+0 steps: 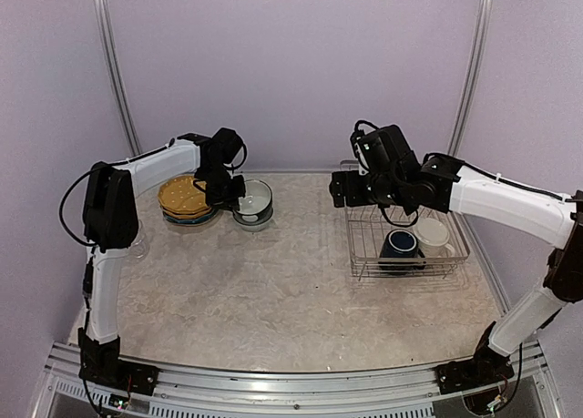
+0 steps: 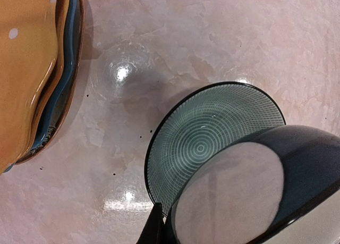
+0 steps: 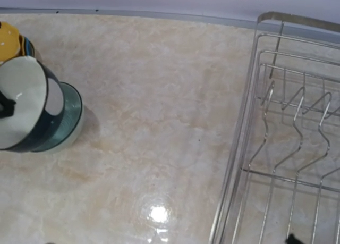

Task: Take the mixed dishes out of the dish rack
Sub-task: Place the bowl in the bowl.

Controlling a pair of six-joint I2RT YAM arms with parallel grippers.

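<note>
Left claw (image 1: 228, 192) pinches the rim of the dark teal white-lined bowl (image 2: 249, 185), tilted just over the green ringed bowl (image 2: 202, 132) beside the yellow plate stack (image 2: 32, 68); right claw (image 1: 339, 195) hangs spread above the silver wire dish rack (image 1: 364, 270).

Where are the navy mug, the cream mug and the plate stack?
navy mug (image 1: 399, 244): top external view, on its dark inside
cream mug (image 1: 432, 232): top external view, on its pale inside
plate stack (image 1: 182, 195): top external view, on the top yellow plate
</note>
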